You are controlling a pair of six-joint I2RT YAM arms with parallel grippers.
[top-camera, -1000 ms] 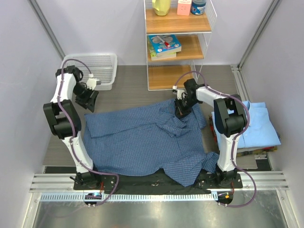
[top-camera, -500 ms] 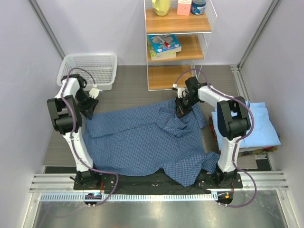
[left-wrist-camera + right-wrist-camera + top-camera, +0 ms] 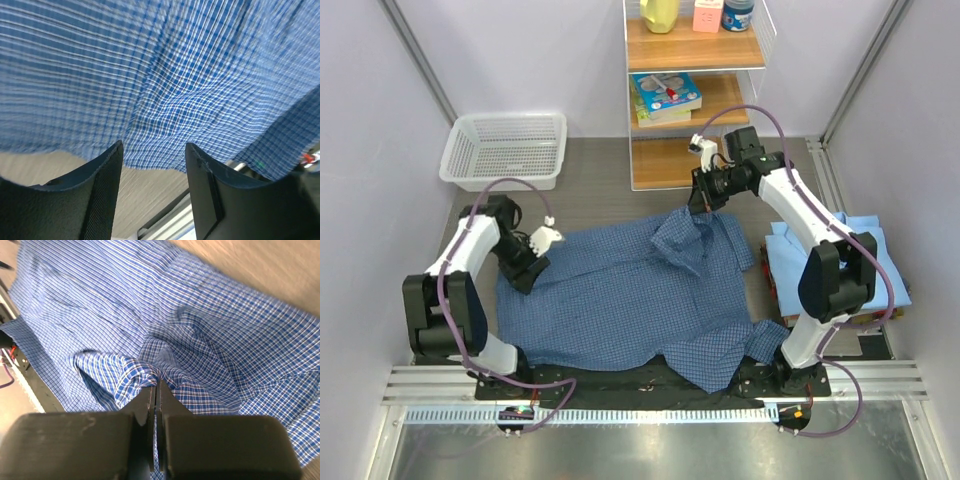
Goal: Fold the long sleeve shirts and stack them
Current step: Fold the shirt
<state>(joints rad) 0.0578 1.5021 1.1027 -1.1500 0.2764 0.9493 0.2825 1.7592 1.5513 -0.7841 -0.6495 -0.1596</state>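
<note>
The dark blue checked shirt [image 3: 620,300] lies spread over the middle of the worktop [image 3: 600,190]. In the top view its long axis runs left to right. Its lower right corner hangs crumpled over the near edge, at the bottom centre of the frame. Which end holds the collar I cannot tell.

The light blue shirt [image 3: 865,255] lies folded flat at the right edge of the frame, near the checked shirt and partly behind the right arm.

The right claw [image 3: 696,204] sits at the upper right part of the checked shirt, below the shelf [image 3: 695,95]. A peak of cloth rises to it from the flat shirt. The right wrist view shows this claw [image 3: 155,386] clenched on the checked shirt [image 3: 100,305]: the 2 fingers [image 3: 142,405] meet with only a thin pinch of gathered fabric between them, and folds fan out from that pinch.

The left claw [image 3: 523,268] is low at the shirt's left edge, in the left middle of the top view. In the left wrist view this claw [image 3: 154,147] is released, its 2 fingers [image 3: 102,192] spread wide with nothing gripped. The shirt's edge [image 3: 165,100] and a strip of bare worktop show in the gap. That view is blurred, so I cannot tell whether the fingertips touch the cloth.

A white mesh basket [image 3: 505,148] stands in the upper left, well apart from both shirts
</note>
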